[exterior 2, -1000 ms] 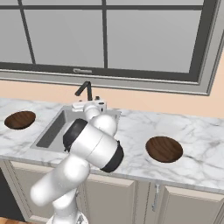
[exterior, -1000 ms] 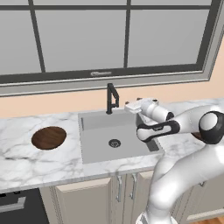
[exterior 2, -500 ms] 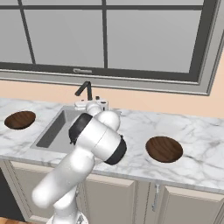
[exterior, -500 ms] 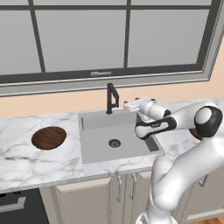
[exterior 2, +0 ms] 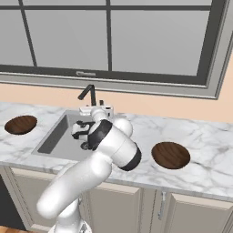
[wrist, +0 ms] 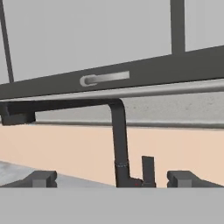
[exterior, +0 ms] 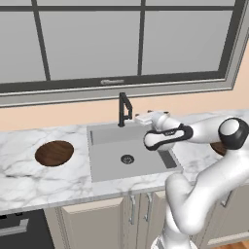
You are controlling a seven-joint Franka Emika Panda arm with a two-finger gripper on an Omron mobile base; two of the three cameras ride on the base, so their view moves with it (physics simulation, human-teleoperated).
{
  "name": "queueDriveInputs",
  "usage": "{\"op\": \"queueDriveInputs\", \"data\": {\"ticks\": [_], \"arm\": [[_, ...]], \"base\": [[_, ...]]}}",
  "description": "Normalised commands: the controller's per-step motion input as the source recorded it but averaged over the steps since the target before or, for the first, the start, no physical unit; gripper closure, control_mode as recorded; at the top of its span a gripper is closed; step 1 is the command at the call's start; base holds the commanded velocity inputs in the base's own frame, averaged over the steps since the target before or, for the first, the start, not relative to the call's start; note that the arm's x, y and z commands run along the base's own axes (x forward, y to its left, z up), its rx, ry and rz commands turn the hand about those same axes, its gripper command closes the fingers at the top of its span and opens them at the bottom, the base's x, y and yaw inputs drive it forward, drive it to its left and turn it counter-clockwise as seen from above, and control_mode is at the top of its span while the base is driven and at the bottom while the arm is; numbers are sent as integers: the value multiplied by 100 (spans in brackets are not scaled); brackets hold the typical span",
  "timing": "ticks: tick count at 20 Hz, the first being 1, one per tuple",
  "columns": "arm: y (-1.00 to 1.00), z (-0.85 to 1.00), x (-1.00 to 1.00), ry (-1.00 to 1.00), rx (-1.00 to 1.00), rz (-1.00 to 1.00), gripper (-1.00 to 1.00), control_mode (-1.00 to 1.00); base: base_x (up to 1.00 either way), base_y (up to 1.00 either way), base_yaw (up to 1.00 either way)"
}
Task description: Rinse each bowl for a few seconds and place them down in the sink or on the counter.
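I've swung the hand closer to the faucet [wrist: 120,144], gripper [wrist: 112,178] spread wide and empty just before its handle, so nothing is rinsed: one bowl [exterior: 54,152] lies far left, the other bowl [exterior 2: 170,154] well right on the counter [exterior 2: 209,154].

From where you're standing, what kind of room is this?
It looks like a kitchen, a computer-drawn one. There's a grey sink with a black faucet set into a white marble counter, and a brown wooden bowl sits beside it under a big window.
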Motion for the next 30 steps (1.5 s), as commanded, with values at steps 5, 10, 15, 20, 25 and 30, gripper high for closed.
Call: {"op": "queueDriveInputs", "data": {"ticks": [5,10,15,20,25,30], "arm": [[0,-11,31,-2,0,0,-100,-100],[0,-9,34,0,1,0,-100,-100],[-3,-6,37,0,2,0,-100,-100],[-9,-7,35,0,3,0,-100,-100],[-3,-12,35,0,2,0,-100,-100],[0,-16,38,0,1,0,-100,-100]], "base": [[0,0,0],[0,0,0],[0,0,0],[0,0,0],[0,0,0],[0,0,0]]}}
